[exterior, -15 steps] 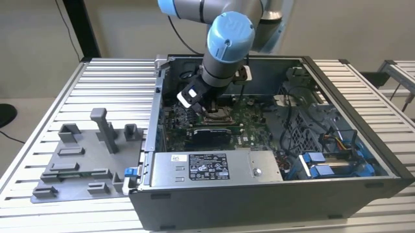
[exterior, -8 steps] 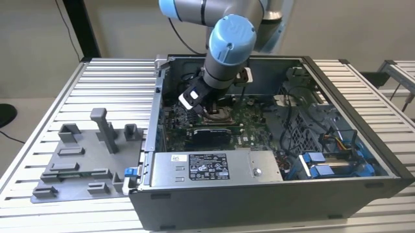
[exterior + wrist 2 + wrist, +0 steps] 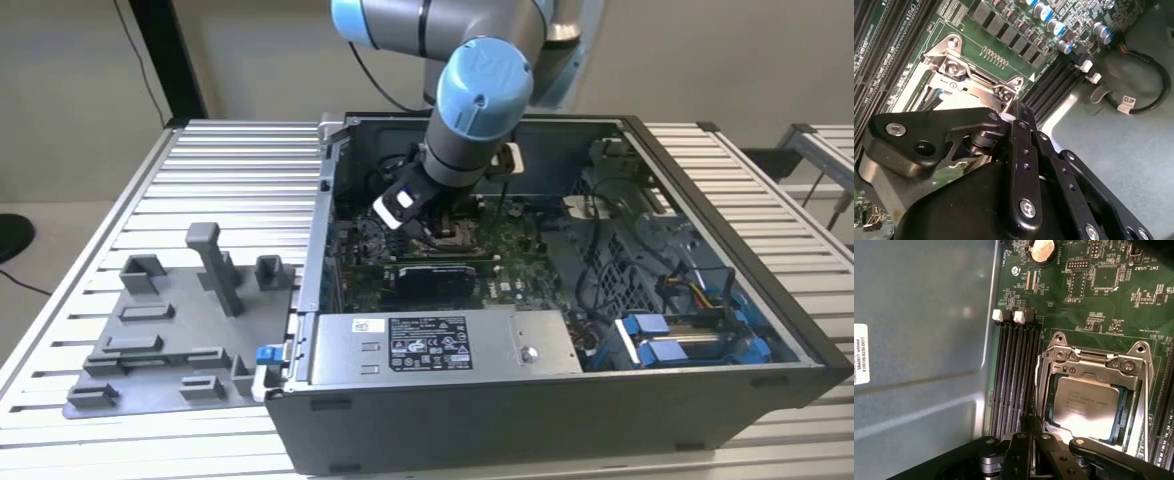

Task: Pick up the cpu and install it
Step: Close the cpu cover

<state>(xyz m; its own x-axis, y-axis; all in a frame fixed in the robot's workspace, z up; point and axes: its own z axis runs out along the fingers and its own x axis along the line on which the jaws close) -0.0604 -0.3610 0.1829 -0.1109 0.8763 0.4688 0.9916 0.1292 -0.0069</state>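
Inside the socket frame [image 3: 1094,360] the cpu [image 3: 1085,402] lies flat; the gripper [image 3: 1030,424], seemingly clenched on nothing, hangs just off the frame's edge nearest the memory slots [image 3: 1013,385].

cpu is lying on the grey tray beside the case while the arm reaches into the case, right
No, not on the tray: the first wrist view shows the cpu in the socket inside the case. The arm does reach into the case.
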